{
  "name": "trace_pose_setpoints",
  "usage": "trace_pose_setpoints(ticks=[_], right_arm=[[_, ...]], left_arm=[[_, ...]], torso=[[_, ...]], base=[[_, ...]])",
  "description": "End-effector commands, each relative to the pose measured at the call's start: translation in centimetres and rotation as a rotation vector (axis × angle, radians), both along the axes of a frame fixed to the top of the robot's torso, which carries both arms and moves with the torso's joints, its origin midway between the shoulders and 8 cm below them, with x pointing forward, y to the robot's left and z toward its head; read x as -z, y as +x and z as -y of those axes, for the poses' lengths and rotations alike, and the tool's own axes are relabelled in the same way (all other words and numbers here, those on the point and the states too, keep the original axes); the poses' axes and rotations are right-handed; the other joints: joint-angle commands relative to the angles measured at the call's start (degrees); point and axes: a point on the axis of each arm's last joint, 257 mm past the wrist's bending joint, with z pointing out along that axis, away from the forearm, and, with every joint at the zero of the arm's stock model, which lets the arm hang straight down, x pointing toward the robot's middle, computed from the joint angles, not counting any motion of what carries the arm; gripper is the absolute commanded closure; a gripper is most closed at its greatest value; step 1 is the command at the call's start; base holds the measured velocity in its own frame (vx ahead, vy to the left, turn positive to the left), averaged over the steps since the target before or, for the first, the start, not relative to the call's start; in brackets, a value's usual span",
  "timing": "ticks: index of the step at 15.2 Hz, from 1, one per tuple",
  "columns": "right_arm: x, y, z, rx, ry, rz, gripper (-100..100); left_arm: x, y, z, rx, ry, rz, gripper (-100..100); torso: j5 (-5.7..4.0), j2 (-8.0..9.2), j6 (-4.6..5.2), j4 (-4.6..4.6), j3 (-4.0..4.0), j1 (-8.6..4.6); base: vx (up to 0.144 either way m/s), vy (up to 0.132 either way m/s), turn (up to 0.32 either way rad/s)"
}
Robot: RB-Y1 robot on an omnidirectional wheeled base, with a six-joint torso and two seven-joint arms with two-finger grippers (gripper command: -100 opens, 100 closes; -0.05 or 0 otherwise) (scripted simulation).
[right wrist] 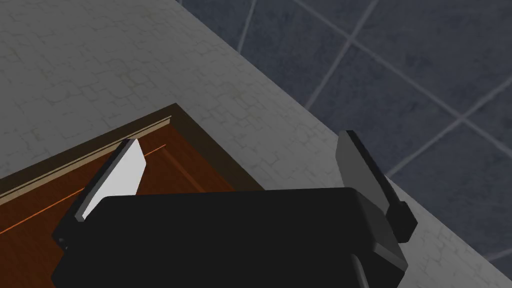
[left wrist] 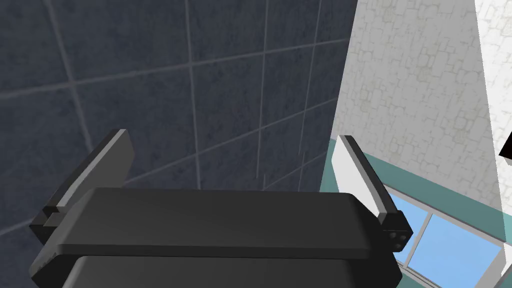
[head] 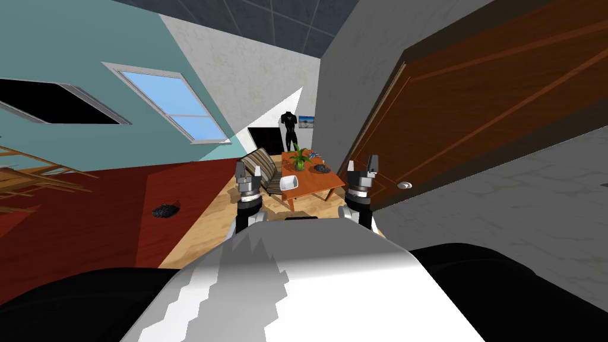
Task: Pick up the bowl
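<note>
Pale wood floor (head: 196, 237) ahead, leading to a low orange table (head: 313, 181). On the table's near corner, a white bowl (head: 289, 183), lying on its side, well short of the potted plant (head: 300, 157) and the dark dish (head: 321, 168) farther back on the same top. Just left of the table, a striped armchair (head: 262, 168); behind it, a black mannequin torso (head: 289, 131). On the right, a brown panelled door (head: 475, 119) with a pale knob (head: 404, 185); on the left, a red rug (head: 83, 225) with a small dark object (head: 165, 210) on it.

Left gripper (head: 249, 170) raised in front of the chest, fingers (left wrist: 107, 160) spread wide, gripping nothing. Right gripper (head: 363, 165) raised the same way, fingers (right wrist: 125, 175) parted and empty. Bowl beyond and between the two, well apart from both, closer to the left one.
</note>
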Motion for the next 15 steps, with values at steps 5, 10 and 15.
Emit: trace_pose_setpoints(ticks=[5,10,15], right_arm=[[0.0,0.0,0.0,0.000,0.000,0.000,0],[0.0,0.0,0.0,0.000,0.000,0.000,0],[0.0,0.0,0.0,0.000,0.000,0.000,0]], left_arm=[[3.1,2.0,-0.6,0.026,0.068,-0.126,-100],[6.2,3.7,-2.3,0.014,0.077,-0.246,-100],[8.7,4.9,-4.0,-0.005,0.070,-0.341,-100]], torso=[[-0.02,0.00,0.02,0.00,0.00,-0.09],[-0.04,-0.02,0.01,-0.01,-0.01,-0.17],[-0.04,-0.03,0.02,-0.01,-0.02,-0.15]], base=[[0.001,-0.026,-0.070],[0.004,-0.047,-0.081],[0.005,-0.038,-0.084]])
